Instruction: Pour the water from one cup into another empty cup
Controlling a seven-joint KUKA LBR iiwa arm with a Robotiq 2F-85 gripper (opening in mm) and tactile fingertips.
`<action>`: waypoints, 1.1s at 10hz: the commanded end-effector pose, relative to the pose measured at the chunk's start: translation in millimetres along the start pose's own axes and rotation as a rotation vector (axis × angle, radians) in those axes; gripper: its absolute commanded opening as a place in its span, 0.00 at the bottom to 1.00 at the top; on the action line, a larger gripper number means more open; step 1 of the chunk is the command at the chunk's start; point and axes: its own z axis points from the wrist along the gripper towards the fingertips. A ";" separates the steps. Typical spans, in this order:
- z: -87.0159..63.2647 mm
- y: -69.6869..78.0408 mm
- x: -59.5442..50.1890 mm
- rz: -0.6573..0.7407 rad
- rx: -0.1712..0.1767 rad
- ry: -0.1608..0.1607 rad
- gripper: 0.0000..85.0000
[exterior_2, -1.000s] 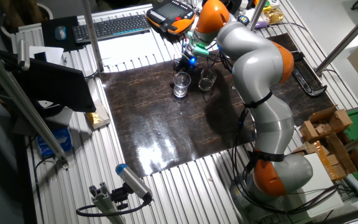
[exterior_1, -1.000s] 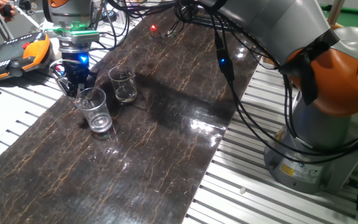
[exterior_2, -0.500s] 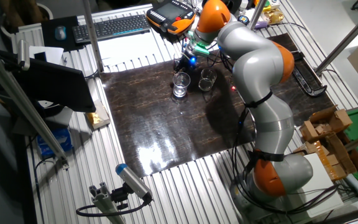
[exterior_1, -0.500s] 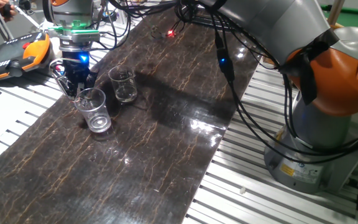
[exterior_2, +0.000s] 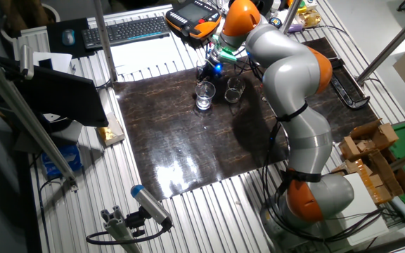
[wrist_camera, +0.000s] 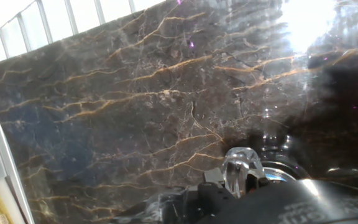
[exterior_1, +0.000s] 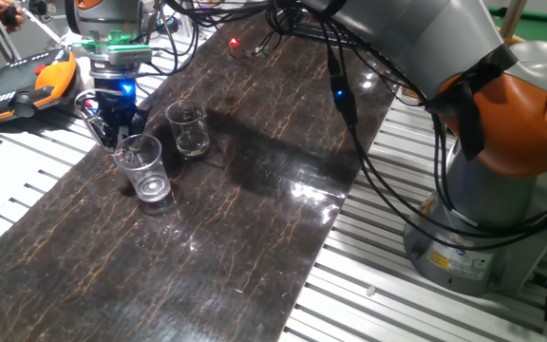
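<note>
- An orange and black handheld pendant [exterior_1: 28, 81] is seen on the slatted aluminium table [exterior_1: 387, 275] at the far left, and a black keyboard [exterior_2: 126, 29] lies beyond the mat in the other fixed view.
- A bundle of black cables [exterior_1: 349, 104] is draped from the grey arm across the right side of the dark mat [exterior_1: 235, 218].
- A small red light spot [exterior_1: 235, 43] is cast on the mat's far end.
- The gripper [exterior_1: 114, 122] is lowered just behind one cup [exterior_1: 144, 167], its black jaws set close against the rim; whether the wall is pinched cannot be told from these views.
- A blue light glows on the gripper body.
- One cup is seen at the gripper, near the mat's left edge; it is a tapered clear tumbler with a thick ringed base.
- The water [exterior_1: 153, 192] is made out only as a faint bright layer at the bottom.
- Another empty cup [exterior_1: 188, 128], shorter, stands upright just beside the tumbler, apart from it.
- The mat is a glossy dark marble-look sheet with thin golden veins, and glare is reflected from it.
- In the hand view, a clear rim [wrist_camera: 241, 163] is glimpsed at the lower edge above the black gripper body.
</note>
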 end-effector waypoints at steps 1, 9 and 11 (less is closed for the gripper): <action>-0.2 0.2 0.2 0.016 0.000 0.005 0.01; -9.9 4.7 0.5 0.017 -0.050 0.000 0.01; -17.3 8.0 -0.4 -0.003 -0.038 -0.014 0.01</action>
